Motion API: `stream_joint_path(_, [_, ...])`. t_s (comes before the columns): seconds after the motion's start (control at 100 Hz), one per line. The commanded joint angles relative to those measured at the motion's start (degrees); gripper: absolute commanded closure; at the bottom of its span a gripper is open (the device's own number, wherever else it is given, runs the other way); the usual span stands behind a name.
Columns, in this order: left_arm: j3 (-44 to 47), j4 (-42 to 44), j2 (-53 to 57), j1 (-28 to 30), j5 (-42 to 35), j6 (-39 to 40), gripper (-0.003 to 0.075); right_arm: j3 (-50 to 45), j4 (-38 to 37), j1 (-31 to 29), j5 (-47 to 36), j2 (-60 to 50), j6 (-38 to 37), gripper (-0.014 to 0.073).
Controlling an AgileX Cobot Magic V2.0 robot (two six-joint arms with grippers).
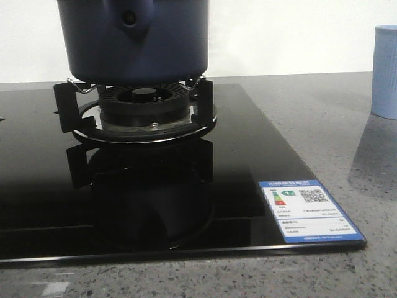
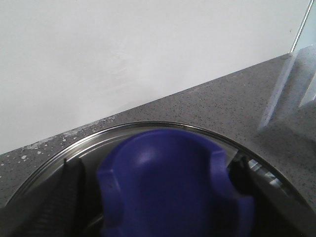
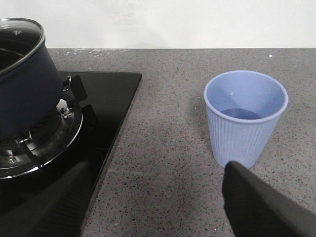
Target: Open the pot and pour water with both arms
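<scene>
The dark navy pot (image 1: 136, 37) stands on the burner's pot stand; its top is cut off in the front view. In the right wrist view the pot (image 3: 24, 94) carries a glass lid (image 3: 19, 37) with a steel rim. In the left wrist view my left gripper (image 2: 158, 197) is open and straddles the lid's blue knob (image 2: 173, 182), with a dark gap beside one finger (image 2: 59, 197). My right gripper (image 3: 155, 217) is open and empty over the counter, between the hob and a pale blue ribbed cup (image 3: 245, 118) with water in it.
The black glass hob (image 1: 248, 155) has a burner (image 1: 146, 102) and a blue-and-white label (image 1: 308, 210) at its front right corner. The cup (image 1: 386, 71) stands on the grey speckled counter (image 3: 163, 123) right of the hob. A white wall is behind.
</scene>
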State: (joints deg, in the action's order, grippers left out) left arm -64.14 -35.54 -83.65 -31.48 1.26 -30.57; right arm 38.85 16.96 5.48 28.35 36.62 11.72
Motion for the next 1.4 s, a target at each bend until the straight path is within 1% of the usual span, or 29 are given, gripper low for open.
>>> stream_joint_path(0.0, [-1.8, 0.4, 1.4, -0.4, -3.8, -0.1, 0.0274, 2.1, 0.0, 0.0, -3.9, 0.3, 0.7, 0.009])
stream_joint_path(0.04, [-1.8, 0.4, 1.4, -0.4, -3.9, -0.1, 0.0301, 2.1, 0.0, 0.0, -3.9, 0.3, 0.7, 0.009])
stream_joint_path(0.11, [-1.8, 0.4, 1.4, -0.4, -4.3, -0.1, 0.0323, 2.1, 0.0, 0.0, -3.9, 0.3, 0.7, 0.009])
stream_joint_path(0.34, [-1.8, 0.4, 3.5, -0.4, -4.7, -0.1, 0.0322, 1.8, -0.2, 0.0, -4.4, 0.3, 0.7, 0.009])
stream_joint_path(0.48, [-1.8, 0.4, 6.7, 0.0, -5.1, -0.1, 0.0322, 0.1, -0.9, -0.1, -7.7, 0.3, 0.7, 0.009])
stream_joint_path(0.67, [-1.8, 0.4, 11.4, 2.3, -5.0, -0.1, 0.0322, -5.2, -1.0, -0.1, -16.3, 0.3, 0.7, 0.009])
stream_joint_path(0.9, [-1.8, 0.4, 17.6, 6.9, -4.9, -0.1, 0.0322, -13.6, -2.8, -0.1, -23.5, 0.3, 0.7, 0.009])
stream_joint_path(0.97, [-1.8, 0.4, 19.2, 8.1, -4.9, -0.1, 0.0322, -16.5, -2.8, -0.1, -27.8, 0.6, 0.7, 0.009])
stream_joint_path(1.08, [-1.8, 0.4, 21.1, 9.2, -4.9, -0.1, 0.0322, -20.5, -2.8, -0.1, -38.7, 2.0, 0.7, 0.009])
stream_joint_path(1.14, [-1.8, 0.4, 22.0, 9.3, -4.9, -0.1, 0.0322, -21.8, -2.8, -0.1, -43.8, 3.8, 0.7, 0.009])
stream_joint_path(1.3, [-1.8, 0.6, 22.9, 9.3, -4.7, -0.1, 0.0322, -22.1, -2.8, -0.1, -48.7, 12.5, 1.2, 0.009])
stream_joint_path(1.39, [-1.8, 0.6, 23.1, 9.3, -4.4, -0.1, 0.0322, -22.1, -2.8, -0.1, -55.3, 18.8, 1.2, 0.009])
